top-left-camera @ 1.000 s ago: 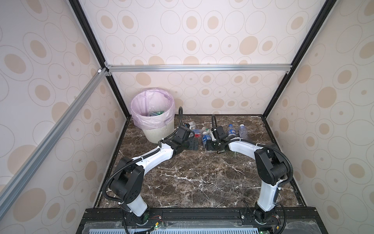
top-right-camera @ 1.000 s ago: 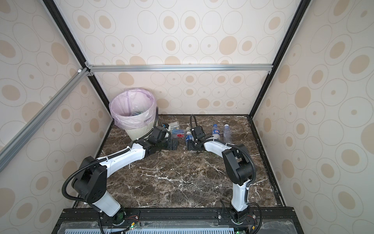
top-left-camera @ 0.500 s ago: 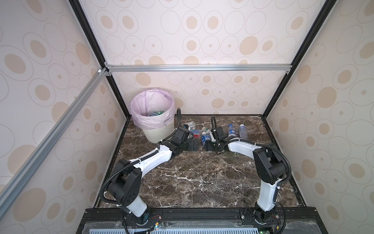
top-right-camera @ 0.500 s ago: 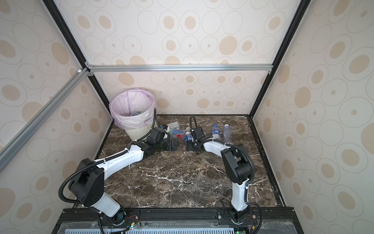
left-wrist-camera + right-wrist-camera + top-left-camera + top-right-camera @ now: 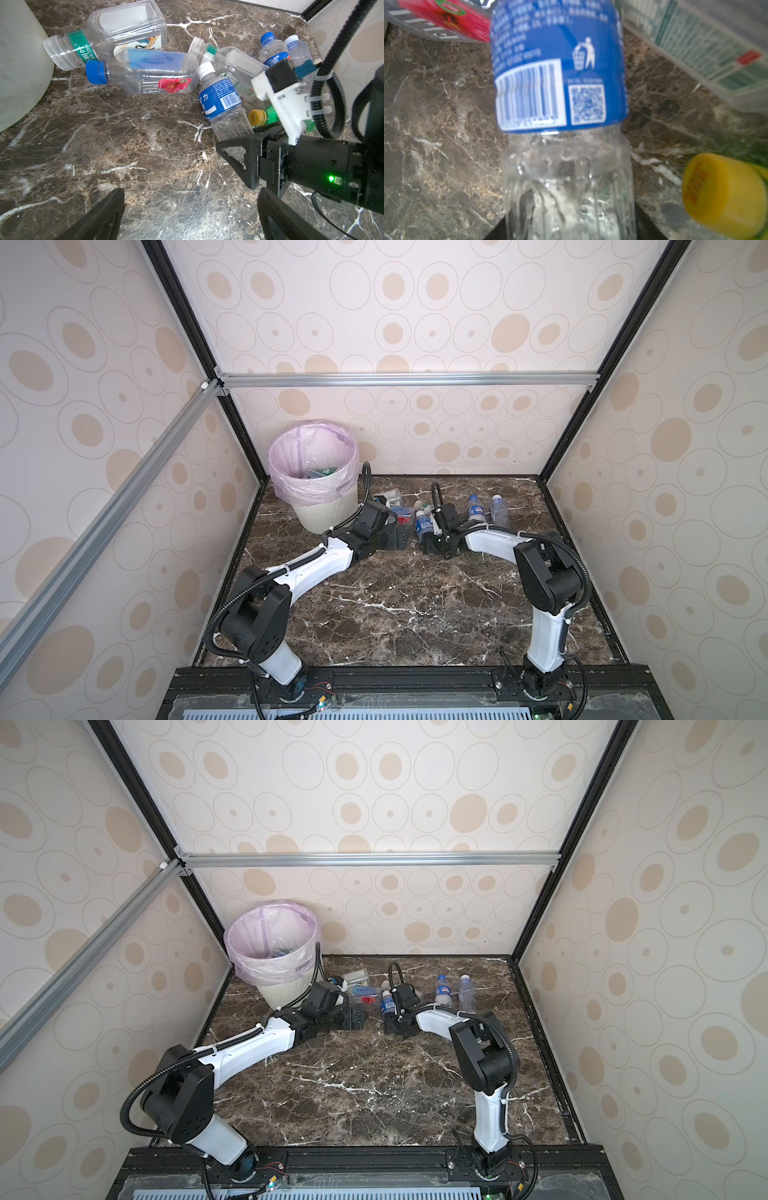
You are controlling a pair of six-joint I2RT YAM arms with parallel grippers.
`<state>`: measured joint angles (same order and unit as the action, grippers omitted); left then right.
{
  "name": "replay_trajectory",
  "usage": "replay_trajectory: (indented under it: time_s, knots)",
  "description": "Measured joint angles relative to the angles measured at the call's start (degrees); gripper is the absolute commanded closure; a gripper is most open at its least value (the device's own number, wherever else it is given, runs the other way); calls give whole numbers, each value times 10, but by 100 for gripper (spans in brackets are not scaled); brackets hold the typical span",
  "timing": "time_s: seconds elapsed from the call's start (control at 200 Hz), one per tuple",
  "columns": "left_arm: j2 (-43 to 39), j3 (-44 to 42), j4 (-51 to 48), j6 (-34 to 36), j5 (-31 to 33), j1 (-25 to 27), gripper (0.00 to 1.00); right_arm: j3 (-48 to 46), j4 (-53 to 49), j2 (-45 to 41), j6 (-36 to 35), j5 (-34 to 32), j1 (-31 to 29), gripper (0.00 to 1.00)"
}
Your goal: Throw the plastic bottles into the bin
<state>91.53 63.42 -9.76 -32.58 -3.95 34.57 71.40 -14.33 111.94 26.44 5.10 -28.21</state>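
Nearest the bases: only bare tabletop [image 5: 395, 605], no bottles on it.

Further out, find left end effector [image 5: 190, 197] spread wide and empty, low over bare marble, short of the pile. Just ahead of it, Fiji bottle [image 5: 145, 74] on its side, blue cap toward the bin. Nearest free target for that arm, by judgement.

Beside that, find right end effector [image 5: 236, 137] clamped on the clear base of blue-label bottle [image 5: 220, 99], jaws against both sides, white cap tilted up and away. Cannot tell whether the base is off the marble.

Close by that grip, note green bottle [image 5: 257, 117] with yellow cap lying flat, partly hidden.

Behind these, two clear flat-sided bottles on their sides: uncapped bottle [image 5: 108, 27] with its mouth at the bin wall, green-label bottle [image 5: 234, 64] just behind the blue-label one.

Further right, standing pair [image 5: 475, 508], upright side by side, apart from the pile.

Far left corner: bin [image 5: 324, 514], pink liner over the rim, a few bottles already inside, count not readable.

Judge task partly done: some binned, seven in view on the tabletop, one of them in hand. Likely next for the right arm: lift and carry leftward over the pile to the bin.
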Motion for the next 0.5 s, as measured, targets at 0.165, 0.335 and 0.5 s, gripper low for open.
replay_trajectory:
  time_s: [0.165, 0.335, 0.5]
  knots:
    - [-13, -10, 3, -22, -24, -3, 1, -21, -1, -19, 2, 4, 0, 43]
    - [-36, -26, 22, -61, -61, -11, 1, -52, -9, -71, 3, 6, -5, 43]
    - [-56, -63, 71, -118, -115, -23, 1, -75, -12, -137, 4, 7, -22, 43]
